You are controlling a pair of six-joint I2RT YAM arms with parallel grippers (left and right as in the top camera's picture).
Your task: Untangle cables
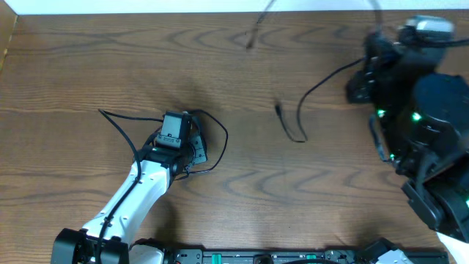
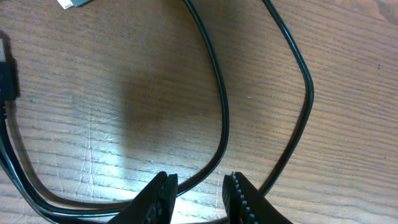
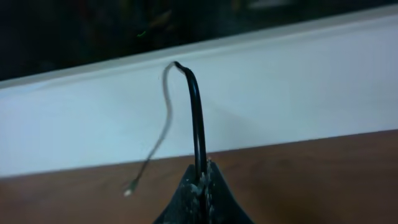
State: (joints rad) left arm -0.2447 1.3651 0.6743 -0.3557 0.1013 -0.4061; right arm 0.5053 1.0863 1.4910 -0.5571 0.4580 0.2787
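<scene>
Separating strands: right gripper (image 3: 202, 179) clamps 1 raised black cable (image 3: 198, 118); left gripper (image 2: 200, 183), parted over looped cables (image 2: 222, 106), should next pin them.

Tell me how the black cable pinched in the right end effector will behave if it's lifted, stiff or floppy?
Probably floppy: the black cable rises from the right end effector, then droops over. Likely light: in the overhead view it hangs in loose curves above the table. Its plug would probably drag and swing when lifted.
</scene>
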